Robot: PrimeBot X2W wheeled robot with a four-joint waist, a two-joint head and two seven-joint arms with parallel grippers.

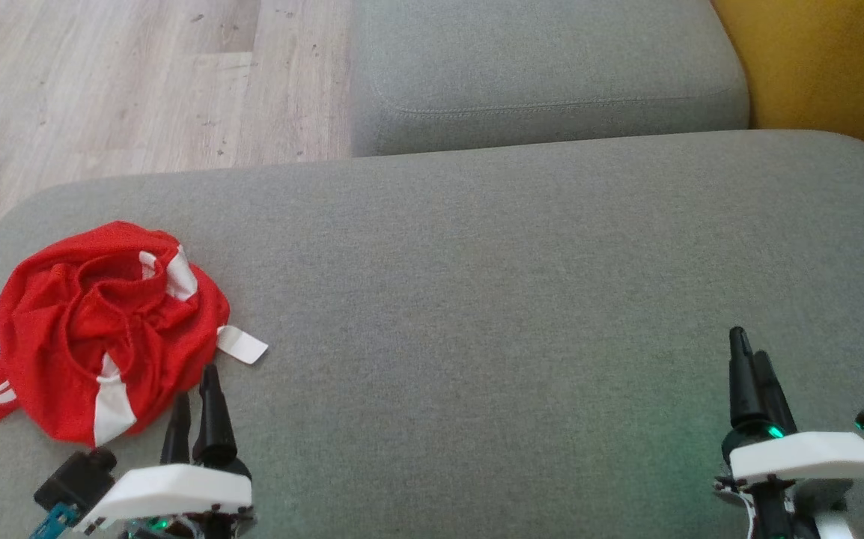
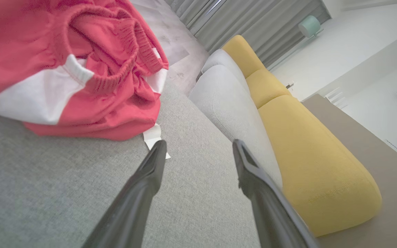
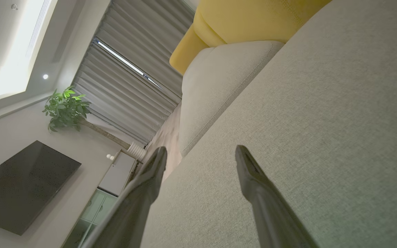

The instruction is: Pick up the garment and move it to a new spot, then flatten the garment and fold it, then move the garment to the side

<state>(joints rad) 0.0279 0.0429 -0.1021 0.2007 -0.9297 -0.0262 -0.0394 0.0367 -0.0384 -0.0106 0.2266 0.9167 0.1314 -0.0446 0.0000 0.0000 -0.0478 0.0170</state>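
Nearest, at the left, the left end effector (image 1: 196, 382) sits low over the seat (image 1: 514, 299) with its two fingers spread wide and nothing between them. Its tips are just short of the near right edge of the garment (image 1: 102, 322), which looks like the stance for a first pick-up. At the near right, well apart from the cloth, the right end effector (image 1: 749, 346) is likewise fully spread and empty above bare fabric, probably waiting until there is a second edge to take. The garment is a red piece with white panels and stripes, crumpled in a loose heap on the seat's near left corner, its elastic waistband curled on top. One striped end trails off toward the left edge, so nothing is flat or folded yet. The wide bare stretch of seat to its right seems the likely new spot. A small white tag (image 1: 241, 344) sticks out of the heap's right side and lies flat on the seat; no writing or brand can be read on it or on the cloth. Farther off are a grey cushion (image 1: 544, 67), pale wood floor (image 1: 140, 82) at the far left and a yellow cushion (image 1: 821, 67) at the far right.
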